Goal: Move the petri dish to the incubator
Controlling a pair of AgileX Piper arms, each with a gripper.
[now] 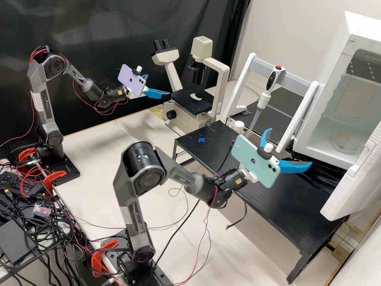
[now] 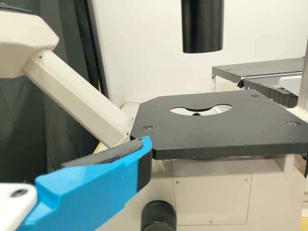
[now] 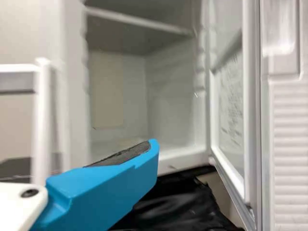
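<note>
High view: tbl, blk curtain

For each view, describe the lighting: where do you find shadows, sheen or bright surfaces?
High view: soft shadow on the pale bench beside the microscope, dull sheen on the black table; left wrist view: bright wall, dark curtain; right wrist view: dimness under the shelf in the incubator, paler inside lower down, faint highlights on the black sheeting.

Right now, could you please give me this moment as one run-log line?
petri dish: inside incubator | incubator door: open | right pincer: open, empty, facing incubator | left pincer: open, empty, facing microscope
</note>
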